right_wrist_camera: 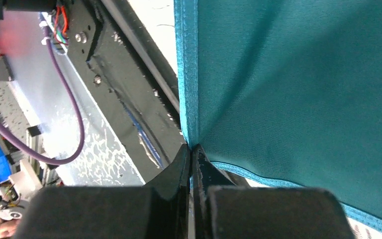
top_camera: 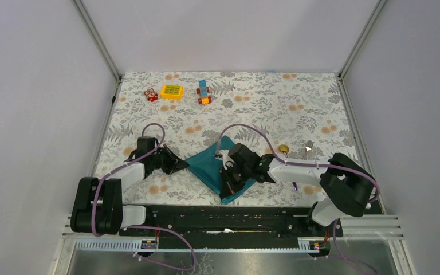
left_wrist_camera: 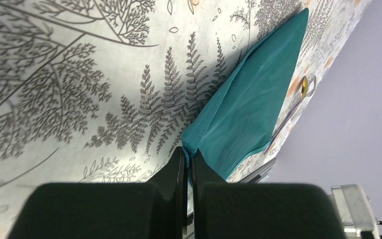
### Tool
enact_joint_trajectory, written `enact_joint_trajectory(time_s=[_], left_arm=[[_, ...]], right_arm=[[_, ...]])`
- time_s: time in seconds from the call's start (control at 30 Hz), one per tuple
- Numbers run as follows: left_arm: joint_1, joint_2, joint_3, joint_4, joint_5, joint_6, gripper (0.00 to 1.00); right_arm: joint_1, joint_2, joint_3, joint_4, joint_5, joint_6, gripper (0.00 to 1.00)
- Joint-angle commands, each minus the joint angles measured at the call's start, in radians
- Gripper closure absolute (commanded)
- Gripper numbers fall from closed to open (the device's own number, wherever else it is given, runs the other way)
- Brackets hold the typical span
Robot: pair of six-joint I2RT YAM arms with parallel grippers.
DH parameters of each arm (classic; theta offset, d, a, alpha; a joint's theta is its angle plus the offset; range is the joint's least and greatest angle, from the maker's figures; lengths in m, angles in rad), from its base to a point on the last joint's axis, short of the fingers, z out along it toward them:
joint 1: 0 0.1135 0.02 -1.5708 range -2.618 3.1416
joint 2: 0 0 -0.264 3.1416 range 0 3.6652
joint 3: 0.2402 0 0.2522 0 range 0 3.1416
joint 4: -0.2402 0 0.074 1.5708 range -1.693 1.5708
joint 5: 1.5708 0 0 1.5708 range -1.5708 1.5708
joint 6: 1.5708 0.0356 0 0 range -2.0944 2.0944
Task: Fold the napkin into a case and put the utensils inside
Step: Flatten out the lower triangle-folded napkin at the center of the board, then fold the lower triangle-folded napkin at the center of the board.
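The dark teal napkin (top_camera: 213,165) lies folded into a pointed shape at the table's middle near edge. My left gripper (top_camera: 183,165) is shut on its left corner; in the left wrist view the gripper (left_wrist_camera: 188,152) pinches the hem of the napkin (left_wrist_camera: 258,99). My right gripper (top_camera: 228,192) is shut on the near corner, and its wrist view shows the gripper (right_wrist_camera: 191,148) clamping the napkin (right_wrist_camera: 298,84) where two hems meet. A spoon's golden head (top_camera: 285,149) lies right of the cloth, its handle running under my right arm. A small silvery piece (top_camera: 308,149) lies just beyond it.
Three colourful toys stand at the back left: a red one (top_camera: 151,94), a yellow block (top_camera: 172,91) and a blue-orange one (top_camera: 204,93). The black base rail (top_camera: 223,215) runs along the near edge. Grey walls close the sides and back.
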Motion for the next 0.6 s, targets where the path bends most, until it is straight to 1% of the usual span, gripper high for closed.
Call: enact_joint_trajectory(time_s=[0.0, 0.1, 0.2, 0.27, 0.33, 0.47, 0.57], left_arm=[[0.033, -0.07, 0.1, -0.218, -0.104, 0.105, 1.0], [0.032, -0.083, 0.132, -0.273, -0.122, 0.069, 1.0], [0.013, -0.097, 0.156, -0.275, -0.142, -0.016, 1.0], [-0.031, -0.102, 0.196, -0.294, -0.217, -0.075, 1.0], [-0.099, -0.092, 0.249, -0.331, -0.317, -0.128, 1.0], [-0.225, -0.016, 0.381, -0.452, -0.513, -0.213, 1.0], [-0.297, 0.048, 0.452, -0.498, -0.604, -0.269, 1.0]], right_arm=[[0.036, 0.027, -0.005, 0.107, -0.101, 0.074, 1.0], [0.022, 0.023, -0.037, 0.185, -0.147, 0.113, 1.0], [-0.022, 0.012, -0.093, 0.267, -0.203, 0.158, 1.0], [-0.061, 0.007, -0.128, 0.297, -0.234, 0.174, 1.0], [-0.099, 0.005, -0.156, 0.316, -0.263, 0.187, 1.0], [-0.145, 0.009, -0.196, 0.329, -0.282, 0.183, 1.0], [-0.172, 0.015, -0.221, 0.344, -0.294, 0.187, 1.0]])
